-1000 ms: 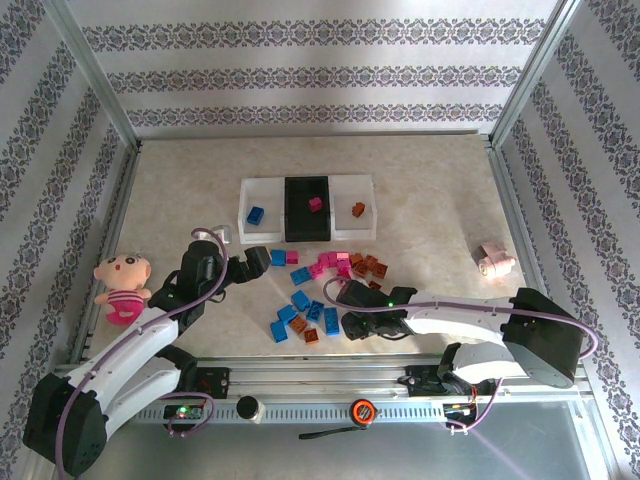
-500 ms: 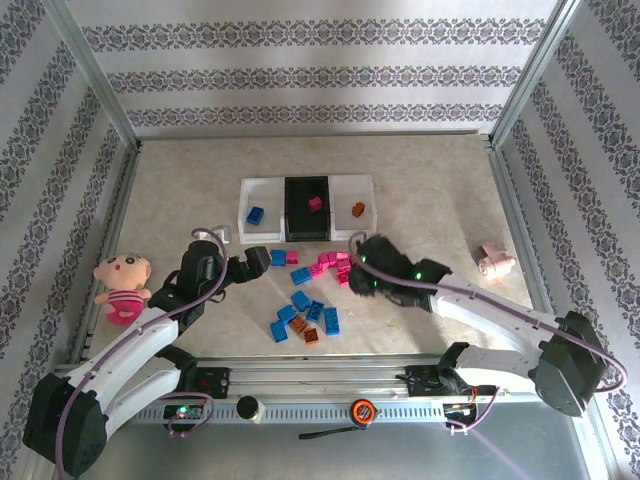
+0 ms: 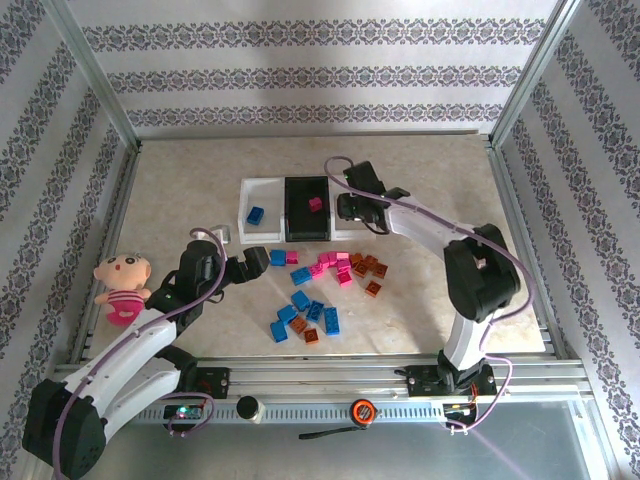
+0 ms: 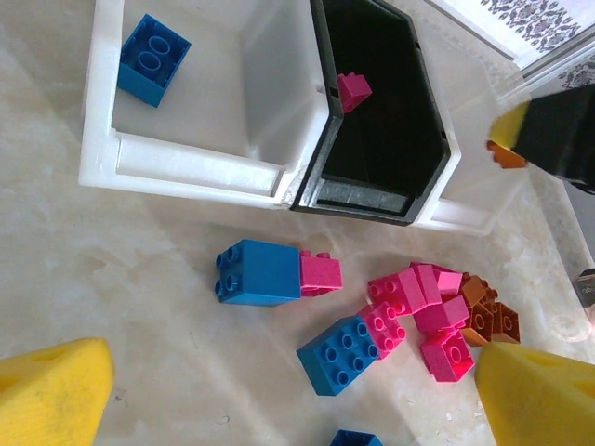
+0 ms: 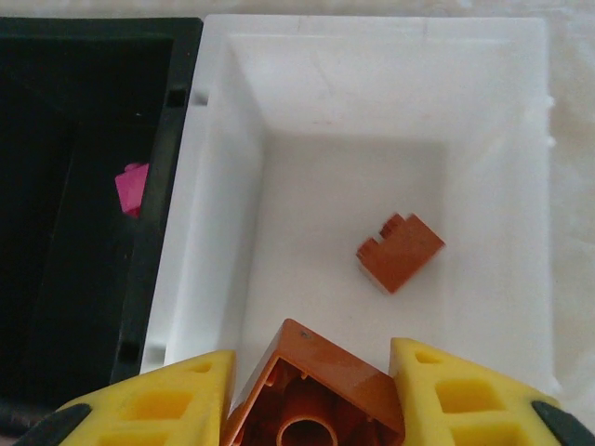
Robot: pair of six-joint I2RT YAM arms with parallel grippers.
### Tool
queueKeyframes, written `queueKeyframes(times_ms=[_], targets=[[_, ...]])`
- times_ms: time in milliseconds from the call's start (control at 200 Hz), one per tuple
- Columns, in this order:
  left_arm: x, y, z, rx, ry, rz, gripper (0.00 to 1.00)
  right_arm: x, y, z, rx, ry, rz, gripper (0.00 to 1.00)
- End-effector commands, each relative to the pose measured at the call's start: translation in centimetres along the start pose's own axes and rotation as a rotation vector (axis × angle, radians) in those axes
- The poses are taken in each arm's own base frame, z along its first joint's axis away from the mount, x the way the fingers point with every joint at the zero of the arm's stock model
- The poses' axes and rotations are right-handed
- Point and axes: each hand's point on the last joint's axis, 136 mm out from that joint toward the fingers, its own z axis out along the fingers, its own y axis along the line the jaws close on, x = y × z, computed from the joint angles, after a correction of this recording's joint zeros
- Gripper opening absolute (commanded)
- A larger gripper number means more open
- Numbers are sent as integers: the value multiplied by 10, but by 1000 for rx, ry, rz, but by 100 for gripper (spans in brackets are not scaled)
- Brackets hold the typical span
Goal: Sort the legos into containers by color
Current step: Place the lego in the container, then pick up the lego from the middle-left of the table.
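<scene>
My right gripper [image 3: 356, 208] hangs over the right white tray [image 3: 368, 185], shut on an orange-brown brick [image 5: 316, 395] between its yellow fingers [image 5: 153, 400]. One orange-brown brick [image 5: 400, 251] lies in that tray [image 5: 502, 111]. The black tray [image 3: 300, 230] holds a pink brick [image 3: 315, 204]. The left white tray [image 3: 245, 232] holds a blue brick [image 3: 256, 215]. Several loose blue, pink and orange-brown bricks [image 3: 335, 266] lie in front of the trays. My left gripper [image 3: 262, 258] stands open, well above the table by a blue brick [image 4: 260, 272].
A pink-dressed doll [image 3: 122, 285] lies at the left edge beside my left arm. A small pink and white object [image 3: 493, 260] sits at the right. More blue bricks [image 3: 300, 302] lie toward the front rail. Metal frame posts bound the table.
My right arm swung from the front of the table, over the brick pile, up to the right white tray, carrying an orange-brown brick. The left arm has stayed still.
</scene>
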Motion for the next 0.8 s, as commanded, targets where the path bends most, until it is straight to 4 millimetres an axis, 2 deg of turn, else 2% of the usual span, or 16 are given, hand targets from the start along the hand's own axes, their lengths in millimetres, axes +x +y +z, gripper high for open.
queueKeyframes(times_ms=[0, 70, 175, 280, 400, 485, 580, 795], targets=[[-6, -6, -4, 0, -1, 37, 100, -23, 0, 0, 12, -34, 6, 43], [-4, -8, -2, 9, 9, 41, 100, -26, 0, 2, 8, -32, 18, 51], [-3, -10, 0, 17, 26, 45, 100, -30, 0, -3, 2, -42, 29, 58], [-1, -11, 2, 16, 52, 53, 100, -32, -1, -14, -7, -64, 36, 66], [6, -15, 7, 25, 95, 78, 98, -30, -1, -37, -39, -102, 52, 67], [15, -19, 12, -9, 138, 143, 96, -22, 4, -54, -82, -124, 57, 67], [32, -25, 19, -50, 204, 236, 93, -3, 8, -67, -105, -127, 45, 67], [90, -33, 26, -101, 393, 443, 90, 40, 2, -82, -122, -112, 43, 67]])
